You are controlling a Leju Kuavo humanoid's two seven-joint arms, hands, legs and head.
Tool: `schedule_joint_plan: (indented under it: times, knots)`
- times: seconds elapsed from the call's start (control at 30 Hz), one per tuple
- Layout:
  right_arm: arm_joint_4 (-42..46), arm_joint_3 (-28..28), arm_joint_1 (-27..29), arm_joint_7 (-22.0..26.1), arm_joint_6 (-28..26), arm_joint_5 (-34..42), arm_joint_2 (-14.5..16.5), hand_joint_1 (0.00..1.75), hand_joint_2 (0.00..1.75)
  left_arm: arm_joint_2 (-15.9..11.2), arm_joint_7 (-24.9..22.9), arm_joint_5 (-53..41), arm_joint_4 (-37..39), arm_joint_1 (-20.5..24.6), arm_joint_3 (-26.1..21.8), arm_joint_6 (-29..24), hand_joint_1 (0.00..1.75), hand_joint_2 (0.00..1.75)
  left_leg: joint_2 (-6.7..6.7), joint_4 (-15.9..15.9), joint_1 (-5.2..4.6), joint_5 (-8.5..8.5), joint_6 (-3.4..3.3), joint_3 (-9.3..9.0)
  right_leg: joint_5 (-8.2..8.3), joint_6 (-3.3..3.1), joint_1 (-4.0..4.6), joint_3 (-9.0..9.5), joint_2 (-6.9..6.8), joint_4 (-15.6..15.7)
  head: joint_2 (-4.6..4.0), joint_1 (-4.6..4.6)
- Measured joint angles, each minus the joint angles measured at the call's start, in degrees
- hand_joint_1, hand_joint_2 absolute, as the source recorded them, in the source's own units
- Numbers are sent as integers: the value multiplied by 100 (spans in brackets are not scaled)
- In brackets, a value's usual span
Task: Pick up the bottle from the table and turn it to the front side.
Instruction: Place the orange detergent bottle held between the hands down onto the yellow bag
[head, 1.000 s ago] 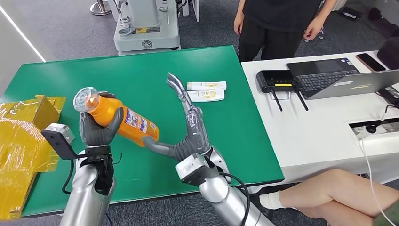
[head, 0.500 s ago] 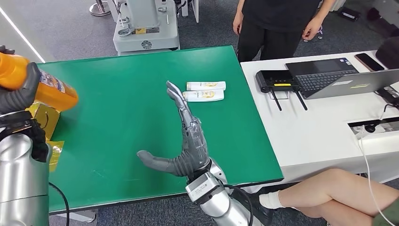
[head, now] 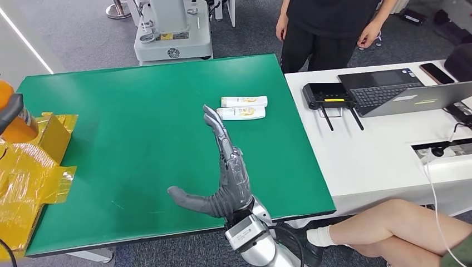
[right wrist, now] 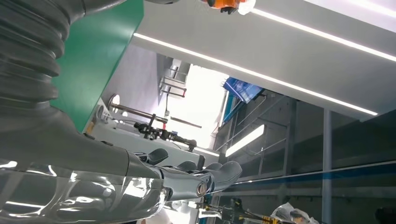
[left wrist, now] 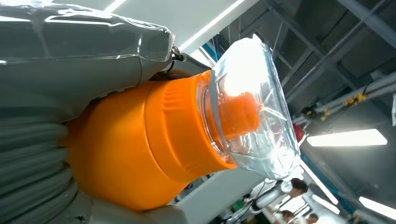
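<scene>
Fingers of the left hand clamp the orange bottle, apparently beyond the green table's left edge. The right hand, fingers straight and thumb apart, stands near the front edge; open tabletop surrounds it.

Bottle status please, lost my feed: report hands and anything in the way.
Left hand grips orange bottle, held at table's left edge by the yellow box. Right hand open, empty, over green table. Two white tubes beyond it, nothing blocking.
</scene>
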State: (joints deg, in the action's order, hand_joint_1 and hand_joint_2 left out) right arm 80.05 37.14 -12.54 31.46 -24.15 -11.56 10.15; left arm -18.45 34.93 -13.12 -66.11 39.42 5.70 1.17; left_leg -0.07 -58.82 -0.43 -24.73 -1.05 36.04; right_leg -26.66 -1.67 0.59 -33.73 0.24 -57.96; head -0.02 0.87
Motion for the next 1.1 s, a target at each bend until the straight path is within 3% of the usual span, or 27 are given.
schedule_joint_plan:
  times: [0.27, 0.47, 0.63, 0.83, 1.1]
  knots:
    - [78, 4, 33, -96, 113, -28, 2, 0, 175, -683, 88, -1103, 758, 343, 113, 1331, 175, 175, 18, 0, 1, 0, 0, 0, 1, -1, 0, -10, 19, 0, 0, 0]
    - [239, -4, 102, -213, 361, -92, 2, 0, 175, -1096, -51, -1977, 1477, 864, 768, 1962, 175, 175, 16, 0, 2, 0, 0, 1, 1, -1, 1, -10, 17, 0, 0, 1]
    - [285, -7, 136, -248, 481, -127, 3, 0, 175, -1233, -169, -2324, 1820, 1030, 1632, 1768, 175, 175, 16, 0, 1, 0, 0, 1, 1, -1, 0, -7, 16, 0, 0, 1]
    - [289, -7, 156, -250, 525, -127, 4, 0, 175, -1269, -198, -2494, 2051, 1056, 2134, 1481, 175, 175, 14, -1, -1, 0, 0, 2, 2, -1, -1, -6, 13, 1, 0, 1]
    - [237, -1, 154, -115, 536, 138, 4, 0, 175, -1089, -129, -3191, 2561, 921, 2651, 84, 175, 175, 14, 0, -1, -1, 0, 2, 2, -1, -1, -6, 13, 1, 0, 1]
